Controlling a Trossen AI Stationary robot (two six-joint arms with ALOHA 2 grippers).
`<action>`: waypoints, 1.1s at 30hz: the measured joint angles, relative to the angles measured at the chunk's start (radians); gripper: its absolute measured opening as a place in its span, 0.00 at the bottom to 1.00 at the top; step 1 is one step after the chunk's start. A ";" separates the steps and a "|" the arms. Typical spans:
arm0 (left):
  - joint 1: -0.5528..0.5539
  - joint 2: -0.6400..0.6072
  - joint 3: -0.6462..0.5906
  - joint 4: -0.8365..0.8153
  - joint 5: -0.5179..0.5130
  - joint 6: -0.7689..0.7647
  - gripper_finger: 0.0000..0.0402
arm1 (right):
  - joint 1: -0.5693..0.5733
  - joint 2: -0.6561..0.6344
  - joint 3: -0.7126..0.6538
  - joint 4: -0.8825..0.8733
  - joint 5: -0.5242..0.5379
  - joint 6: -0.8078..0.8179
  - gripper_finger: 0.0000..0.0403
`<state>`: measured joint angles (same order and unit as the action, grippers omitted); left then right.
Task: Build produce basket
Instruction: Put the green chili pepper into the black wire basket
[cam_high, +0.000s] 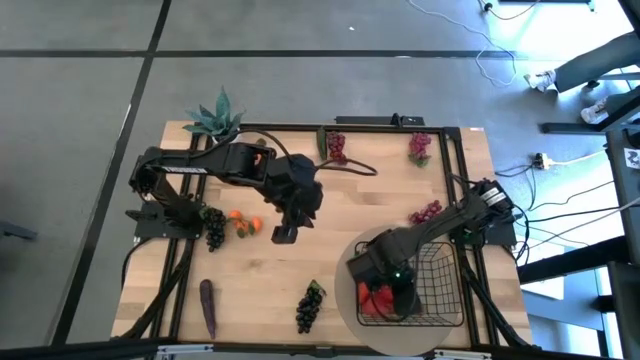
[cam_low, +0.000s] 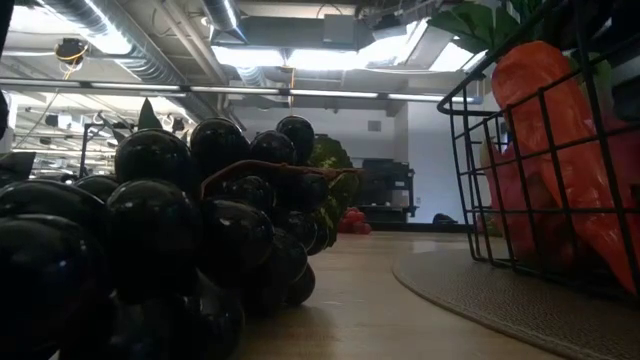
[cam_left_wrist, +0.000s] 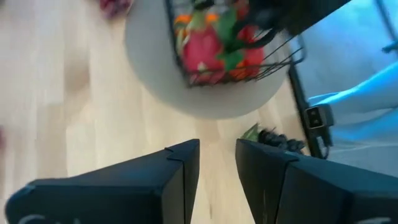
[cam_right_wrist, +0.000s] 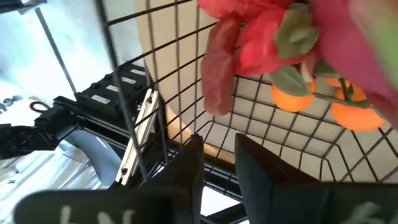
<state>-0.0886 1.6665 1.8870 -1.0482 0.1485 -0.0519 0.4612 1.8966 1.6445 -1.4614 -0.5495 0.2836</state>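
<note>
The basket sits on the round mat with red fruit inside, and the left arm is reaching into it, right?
Not quite. It's the right gripper reaching over the basket; the high view shows it. The left gripper hangs over bare table. The basket does sit on the mat, with red fruit inside.

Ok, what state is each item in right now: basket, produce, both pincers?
Black wire-mesh basket: upright on the round beige mat, partly filled.
Pink dragon fruit: inside the basket.
Dark grape bunch: loose on the table.
Left pincer: empty, above the table.
Right pincer: above the basket, holding nothing.
</note>
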 joint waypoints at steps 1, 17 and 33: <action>0.000 0.000 0.000 -0.016 -0.016 -0.012 0.23 | -0.002 -0.009 0.000 -0.002 -0.001 0.001 0.19; 0.045 -0.034 0.001 -0.063 -0.274 -0.234 0.23 | -0.006 -0.312 0.001 0.007 0.339 0.213 0.19; 0.235 0.016 0.001 -0.060 -0.297 -0.480 0.23 | -0.006 -0.587 0.001 0.013 0.973 0.313 0.19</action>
<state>0.1468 1.6821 1.8877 -1.1077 -0.1482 -0.5324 0.4553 1.3095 1.6455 -1.4480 0.4230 0.5970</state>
